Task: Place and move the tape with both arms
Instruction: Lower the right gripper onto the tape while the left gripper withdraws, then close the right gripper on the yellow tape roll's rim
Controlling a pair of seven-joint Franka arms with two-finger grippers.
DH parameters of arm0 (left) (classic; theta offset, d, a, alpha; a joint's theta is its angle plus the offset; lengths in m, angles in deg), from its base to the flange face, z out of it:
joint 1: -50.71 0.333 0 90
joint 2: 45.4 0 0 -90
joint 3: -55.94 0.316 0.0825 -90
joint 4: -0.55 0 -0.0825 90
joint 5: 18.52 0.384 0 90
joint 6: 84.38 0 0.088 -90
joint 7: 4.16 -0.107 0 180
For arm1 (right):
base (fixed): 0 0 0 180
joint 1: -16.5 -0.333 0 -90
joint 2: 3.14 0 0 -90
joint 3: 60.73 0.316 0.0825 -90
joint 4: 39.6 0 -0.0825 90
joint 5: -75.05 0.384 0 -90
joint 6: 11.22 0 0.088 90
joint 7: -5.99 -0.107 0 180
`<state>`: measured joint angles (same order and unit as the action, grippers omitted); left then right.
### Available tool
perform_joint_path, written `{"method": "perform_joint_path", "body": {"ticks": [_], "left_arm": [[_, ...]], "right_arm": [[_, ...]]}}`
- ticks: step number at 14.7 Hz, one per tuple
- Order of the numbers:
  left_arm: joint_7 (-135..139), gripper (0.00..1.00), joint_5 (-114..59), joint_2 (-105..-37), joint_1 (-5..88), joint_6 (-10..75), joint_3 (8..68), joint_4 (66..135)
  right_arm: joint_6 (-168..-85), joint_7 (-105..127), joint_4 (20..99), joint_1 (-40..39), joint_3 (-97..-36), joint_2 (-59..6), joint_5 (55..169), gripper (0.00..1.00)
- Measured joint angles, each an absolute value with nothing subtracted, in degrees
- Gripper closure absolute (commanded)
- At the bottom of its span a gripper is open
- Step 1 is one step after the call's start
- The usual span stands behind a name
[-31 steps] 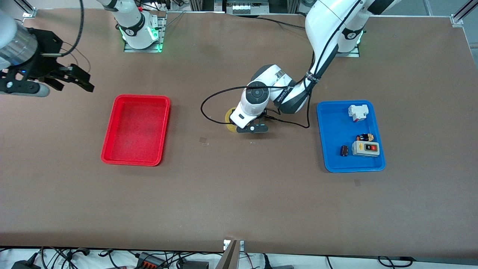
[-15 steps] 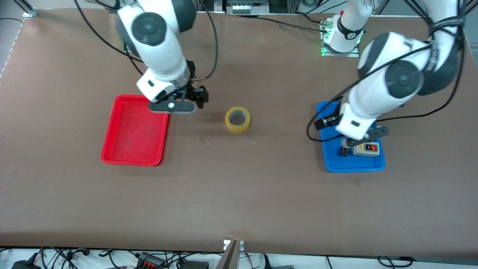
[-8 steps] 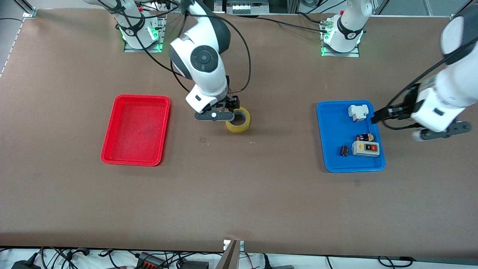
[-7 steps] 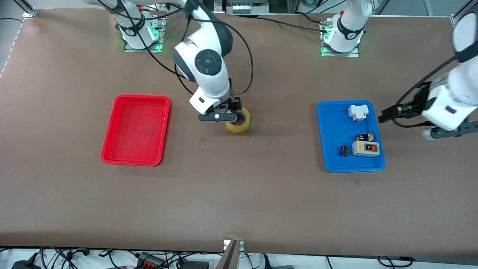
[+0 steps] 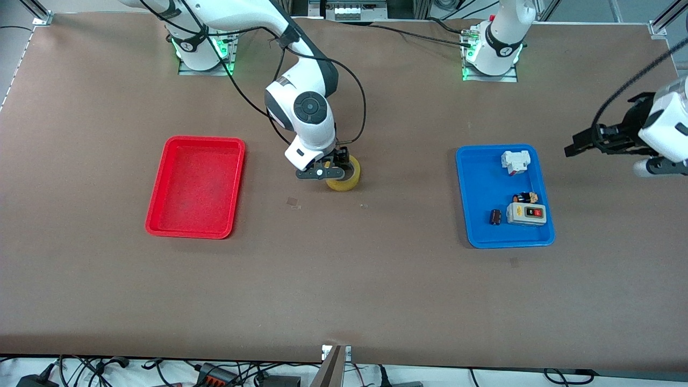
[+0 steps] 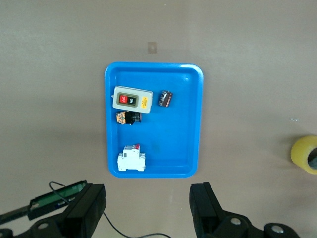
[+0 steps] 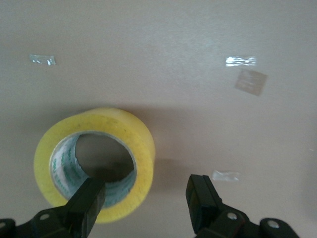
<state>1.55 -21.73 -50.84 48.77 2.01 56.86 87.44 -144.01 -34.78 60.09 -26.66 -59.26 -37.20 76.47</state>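
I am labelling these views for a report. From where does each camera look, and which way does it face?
Front: high across the table, facing both arms; right claw at the tape.
Left wrist: looks down on the blue tray; open left claw shows.
Right wrist: looks down at the tape; open right claw hovers above it.
All three views share the tape.

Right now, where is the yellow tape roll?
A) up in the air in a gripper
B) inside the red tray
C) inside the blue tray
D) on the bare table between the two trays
D: the tape lies flat on the brown table, between the red tray and the blue tray, with the open right gripper hovering above it.
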Motion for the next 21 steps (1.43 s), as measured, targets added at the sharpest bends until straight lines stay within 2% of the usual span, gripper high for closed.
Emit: {"method": "perform_joint_path", "body": {"ticks": [7, 14, 15, 16, 17, 18, 20, 21], "left_arm": [[1.2, 0.0, -21.73, -49.0, 47.17, 5.15, 57.06, 88.66], [1.22, 0.0, -21.52, -48.86, 46.92, 2.32, 57.26, 88.78], [1.22, 0.0, -21.48, -48.84, 46.97, 2.3, 57.29, 88.78], [1.22, 0.0, -21.47, -48.84, 47.01, 2.3, 57.3, 88.78], [1.22, 0.0, -21.46, -48.84, 47.01, 2.3, 57.3, 88.78], [1.22, 0.0, -21.46, -48.84, 47.01, 2.29, 57.3, 88.78], [1.22, 0.0, -21.46, -48.84, 47.01, 2.25, 57.3, 88.78], [1.22, 0.0, -21.46, -48.84, 47.01, 2.22, 57.3, 88.78]], "right_arm": [[-147.1, -34.78, 60.09, -26.67, -59.35, -39.85, 76.48, 0.02], [-148.61, -34.78, 60.08, -26.67, -59.43, -41.36, 76.47, 0.08], [-148.65, -34.78, 60.08, -26.67, -59.44, -41.42, 76.48, 0.14], [-148.67, -34.78, 60.08, -26.67, -59.45, -41.45, 76.47, 0.31], [-148.67, -34.78, 60.08, -26.67, -59.45, -41.48, 76.48, 0.56], [-148.68, -34.78, 60.08, -26.67, -59.45, -41.53, 76.47, 0.74], [-148.76, -34.78, 60.08, -26.69, -59.45, -41.56, 76.47, 0.96], [-148.79, -34.78, 60.07, -26.69, -59.45, -41.56, 76.47, 1.0]]}}
